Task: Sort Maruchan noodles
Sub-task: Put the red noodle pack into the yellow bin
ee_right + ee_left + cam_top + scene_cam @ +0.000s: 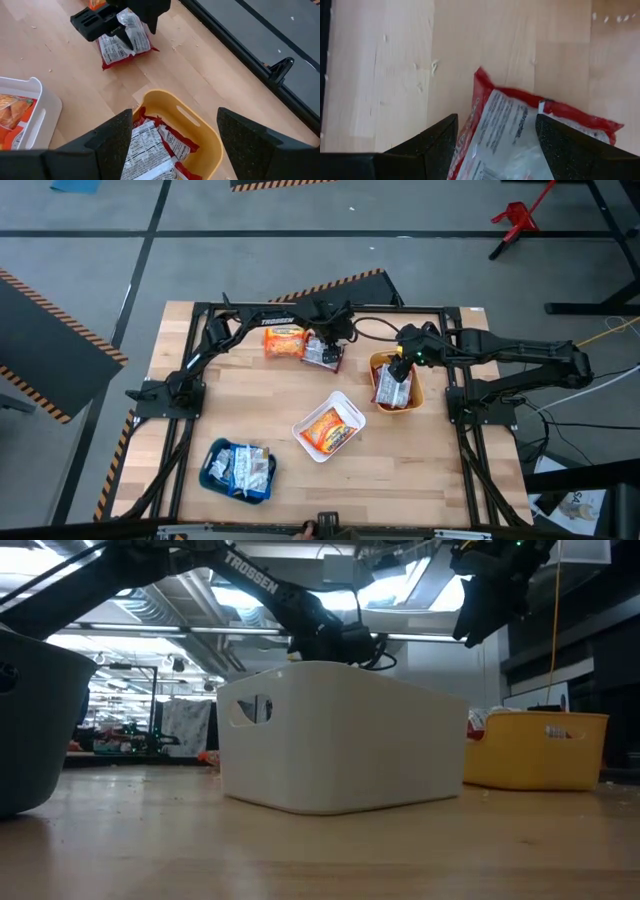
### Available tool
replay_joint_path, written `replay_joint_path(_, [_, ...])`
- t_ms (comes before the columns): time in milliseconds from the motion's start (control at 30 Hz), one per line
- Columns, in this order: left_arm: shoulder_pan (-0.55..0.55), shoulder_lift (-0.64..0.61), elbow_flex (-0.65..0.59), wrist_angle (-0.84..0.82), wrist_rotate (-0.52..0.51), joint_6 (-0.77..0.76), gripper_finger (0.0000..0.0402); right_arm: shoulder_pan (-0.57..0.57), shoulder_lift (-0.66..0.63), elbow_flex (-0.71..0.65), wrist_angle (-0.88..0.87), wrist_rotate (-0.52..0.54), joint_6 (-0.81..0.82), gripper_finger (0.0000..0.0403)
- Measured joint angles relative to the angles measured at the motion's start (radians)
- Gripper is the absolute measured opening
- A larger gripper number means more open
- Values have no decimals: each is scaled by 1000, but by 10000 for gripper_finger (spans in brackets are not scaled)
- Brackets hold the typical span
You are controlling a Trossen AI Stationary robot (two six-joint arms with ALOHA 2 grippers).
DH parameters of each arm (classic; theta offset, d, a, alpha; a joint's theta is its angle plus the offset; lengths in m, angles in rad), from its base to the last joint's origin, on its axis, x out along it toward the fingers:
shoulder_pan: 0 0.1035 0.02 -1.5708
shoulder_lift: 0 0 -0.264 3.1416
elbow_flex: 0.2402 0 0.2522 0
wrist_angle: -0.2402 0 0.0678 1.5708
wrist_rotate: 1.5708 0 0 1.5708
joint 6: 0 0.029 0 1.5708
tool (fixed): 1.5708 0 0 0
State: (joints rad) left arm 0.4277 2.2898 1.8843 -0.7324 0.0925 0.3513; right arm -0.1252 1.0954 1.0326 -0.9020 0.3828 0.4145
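Two packets were left loose on the tabletop (250, 400): an orange packet (284, 341) and a red packet (520, 135), which was straddled by the left gripper (495, 145), jaws spread, seemingly for pickup. The right gripper (172, 145) was held, jaws spread, over the yellow bin (200, 127) of red packets.

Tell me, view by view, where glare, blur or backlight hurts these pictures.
Low view: bright ceiling lights behind leave the arms silhouetted, and the white bin blocks the table. Left wrist view: red-and-silver packet soft and glossy. High view: evenly lit. Right wrist view: clear.
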Motion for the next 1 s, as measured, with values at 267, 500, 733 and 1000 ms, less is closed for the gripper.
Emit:
replay_joint_path(267, [15, 0, 0, -35, 6, 0, 256, 0, 0, 1, 0, -1, 0, 277])
replay_joint_path(500, [15, 0, 0, -42, 15, -1, 200, 0, 0, 1, 0, 0, -1, 277])
replay_joint_path(733, [15, 0, 0, -41, -6, -4, 130, 0, 0, 1, -1, 0, -1, 277])
replay_joint_path(1000, [15, -1, 0, -43, -23, -11, 34, 0, -7, 1, 8, -2, 1, 277])
